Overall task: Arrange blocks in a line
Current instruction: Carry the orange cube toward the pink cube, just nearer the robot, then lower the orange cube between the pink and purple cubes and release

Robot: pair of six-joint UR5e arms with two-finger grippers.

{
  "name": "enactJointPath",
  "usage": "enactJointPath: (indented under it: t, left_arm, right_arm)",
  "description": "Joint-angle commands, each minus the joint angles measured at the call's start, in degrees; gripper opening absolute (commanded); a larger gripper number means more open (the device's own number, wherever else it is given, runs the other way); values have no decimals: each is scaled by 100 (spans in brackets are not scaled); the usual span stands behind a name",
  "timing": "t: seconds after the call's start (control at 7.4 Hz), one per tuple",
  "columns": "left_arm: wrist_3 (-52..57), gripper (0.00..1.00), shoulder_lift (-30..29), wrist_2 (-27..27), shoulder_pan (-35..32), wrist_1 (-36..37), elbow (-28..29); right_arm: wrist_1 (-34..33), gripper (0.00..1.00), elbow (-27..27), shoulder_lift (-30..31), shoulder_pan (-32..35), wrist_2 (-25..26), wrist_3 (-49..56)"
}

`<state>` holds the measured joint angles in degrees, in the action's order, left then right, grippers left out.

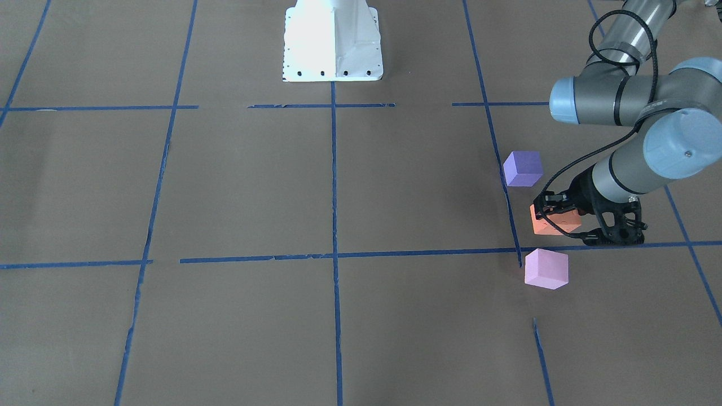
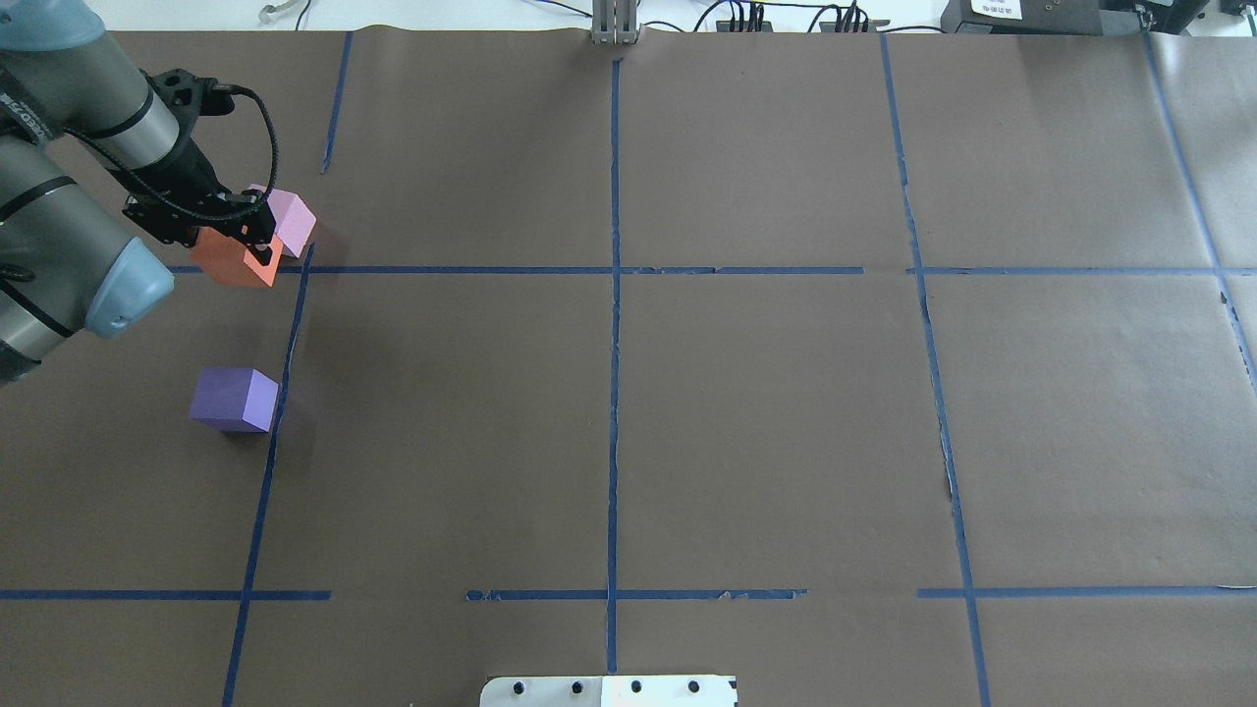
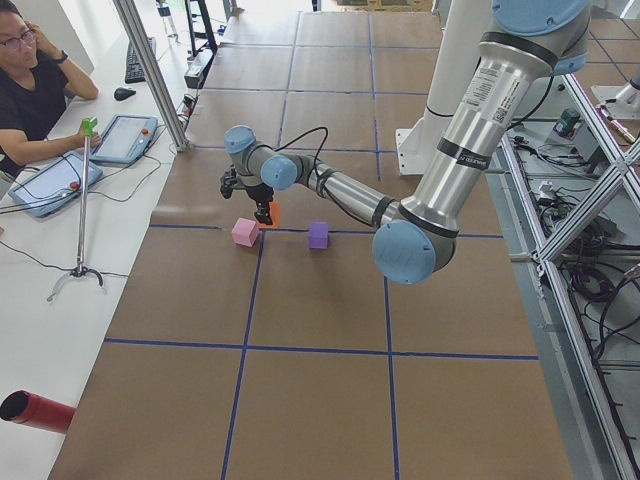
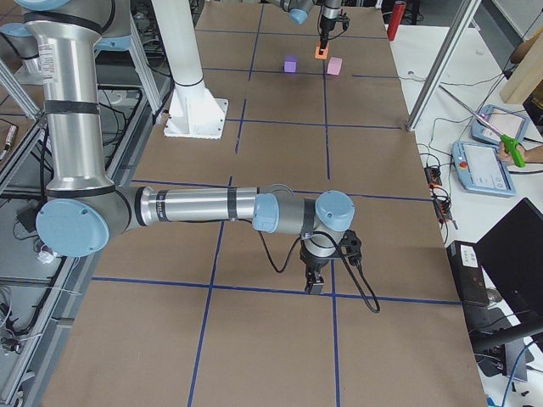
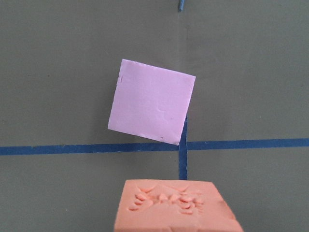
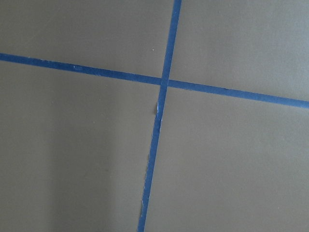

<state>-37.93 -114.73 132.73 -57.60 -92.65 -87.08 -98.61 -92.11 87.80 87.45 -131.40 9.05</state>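
Three blocks are entered, counted outward from the robot's white base [image 2: 609, 690] across the brown paper [image 2: 766, 422], which is ruled into squares by blue tape [image 2: 614, 393].

1. Violet block [image 2: 234, 400]: nearest the base, on the robot's left. It is set flat on the paper just beside a lengthwise tape strip and is well apart from any finger.

2. Orange block [image 2: 231, 265]: next outward, near a crossing of two tape lines. It is enclosed by the left gripper [image 2: 241, 241], whose black fingers are closed against opposite faces, so the jaws are parted only by the cube's width. The top face is marked with small dents (plainest in the left wrist view). The cube is raised well clear of the paper.

3. Pink block [image 2: 293, 218]: farthest out, just past the orange one and apart from it, beyond the crosswise tape line. It is turned slightly askew to the tape, with one corner laid over the lengthwise strip.

All three are strung roughly along that same strip. The gap from violet to orange is wider than the gap from orange to pink.

4. Right gripper [image 4: 316, 284]: recorded only in the exterior right view. It is held well above a tape crossing toward the table's other end, well apart from every block. How far it is open cannot be told.
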Motion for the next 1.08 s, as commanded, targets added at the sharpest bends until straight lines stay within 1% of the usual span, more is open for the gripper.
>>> enactJointPath:
  t: [0.0, 0.27, 0.54, 0.95]
  left_arm:
    - [-47, 0, 3, -1, 47, -436, 374]
    - [-47, 0, 12, -10, 56, -761, 638]
    - [-47, 0, 134, -19, 74, -1025, 727]
    - [-47, 0, 135, -19, 126, -1044, 798]
  right_arm:
    - [0, 100, 0, -8, 0, 0, 0]
    - [0, 100, 0, 0, 0, 0, 0]
    - [0, 100, 0, 0, 0, 0, 0]
    - [0, 100, 0, -8, 0, 0, 0]
